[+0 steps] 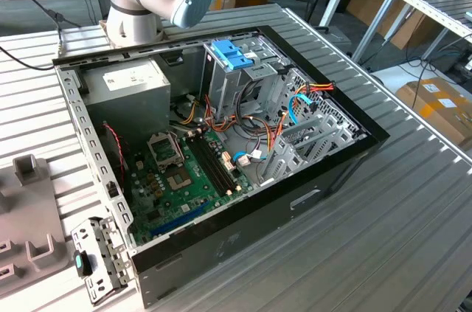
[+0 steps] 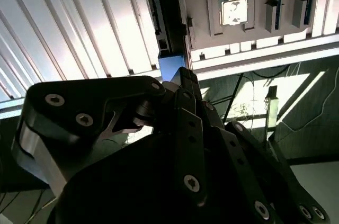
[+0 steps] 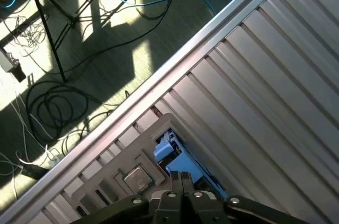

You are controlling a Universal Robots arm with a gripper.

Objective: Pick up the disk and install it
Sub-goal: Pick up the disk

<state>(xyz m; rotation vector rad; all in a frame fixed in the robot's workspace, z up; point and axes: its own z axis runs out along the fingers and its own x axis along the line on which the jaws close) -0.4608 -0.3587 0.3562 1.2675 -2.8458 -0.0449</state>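
The disk [image 3: 177,158], blue-railed, stands on edge in the grey fixture tray [image 3: 127,147], beside the tray's CPU chip [image 3: 137,179]. The gripper [image 3: 180,177] hangs just over it, fingertips drawn together. Descending like that, it would likely jam on the rail. The exterior view supplies the open computer case [image 1: 221,142] beside the tray; the wrist views supply the disk.

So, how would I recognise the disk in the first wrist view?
Find the ribbed metal table, then the grey tray at its edge. The disk sits in that tray just ahead of the gripper, beside a square silvery chip; its light-blue plastic frame sets it apart.
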